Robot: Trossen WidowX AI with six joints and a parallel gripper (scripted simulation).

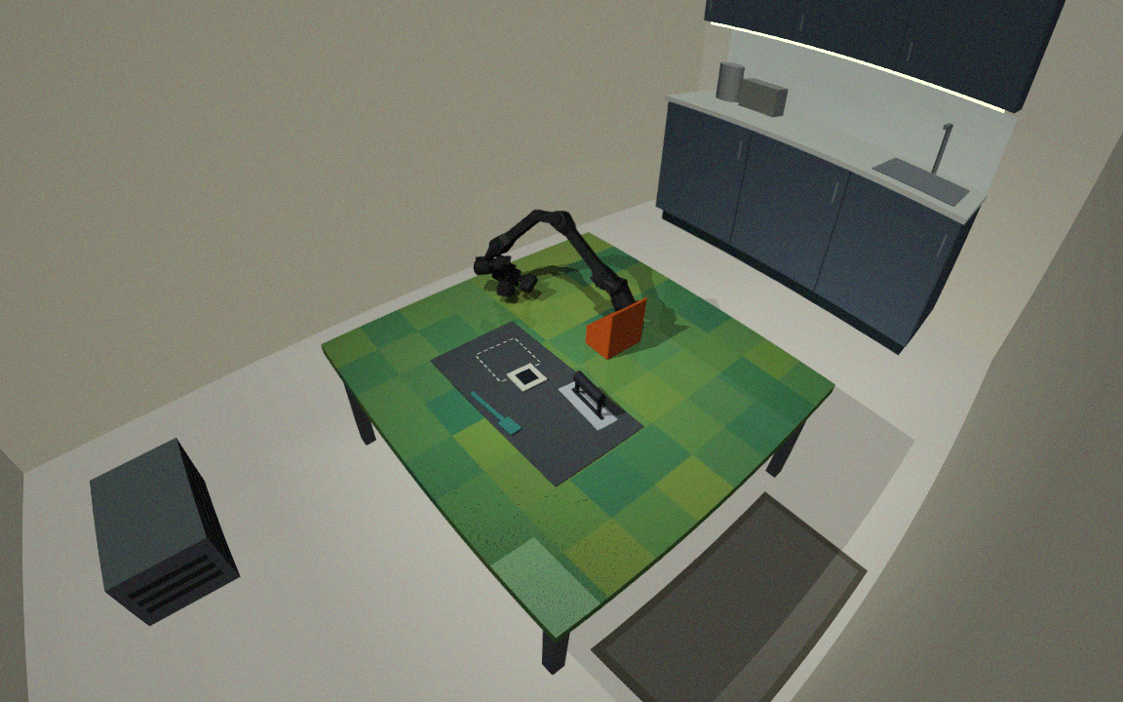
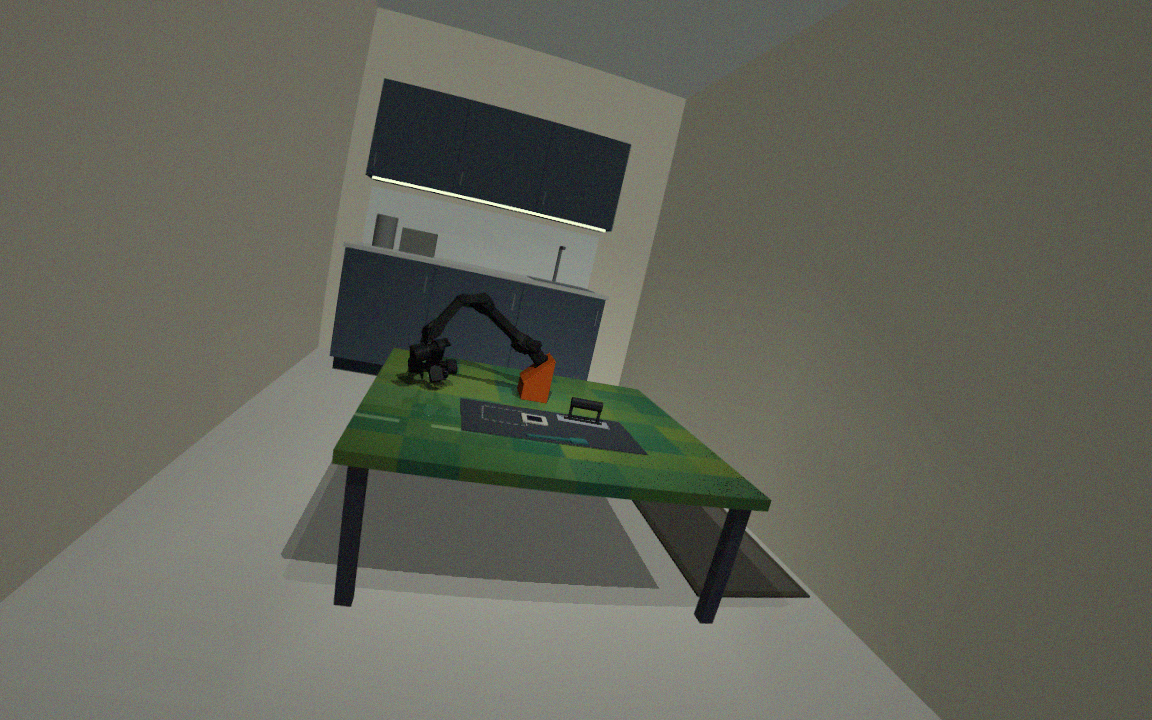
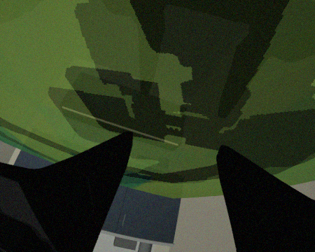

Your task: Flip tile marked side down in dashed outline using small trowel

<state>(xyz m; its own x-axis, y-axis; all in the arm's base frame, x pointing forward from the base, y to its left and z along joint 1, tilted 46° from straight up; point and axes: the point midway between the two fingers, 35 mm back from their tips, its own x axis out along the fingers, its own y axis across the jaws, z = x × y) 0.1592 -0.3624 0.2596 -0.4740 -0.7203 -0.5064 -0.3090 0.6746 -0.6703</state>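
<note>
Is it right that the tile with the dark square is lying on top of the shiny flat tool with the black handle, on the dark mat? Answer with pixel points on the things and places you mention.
Not quite: the tile (image 1: 514, 380) (image 2: 523, 418) isn't on top of the flat tool (image 1: 602, 421) (image 2: 598, 424). It lies beside it, with bare mat (image 1: 548, 436) (image 2: 620, 441) between them, as the top view shows. Both are on the dark mat, as you said.

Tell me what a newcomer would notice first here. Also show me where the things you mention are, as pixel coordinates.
Probably the orange block (image 1: 615, 333) (image 2: 535, 383) at the foot of the black arm (image 1: 583, 249) (image 2: 505, 325), vivid against the green patchwork table (image 1: 705, 418) (image 2: 562, 477). Next, the dark mat (image 1: 557, 458) (image 2: 625, 441) in front of it, where a pale tile with a black centre (image 1: 527, 376) (image 2: 533, 419) stands out.
</note>
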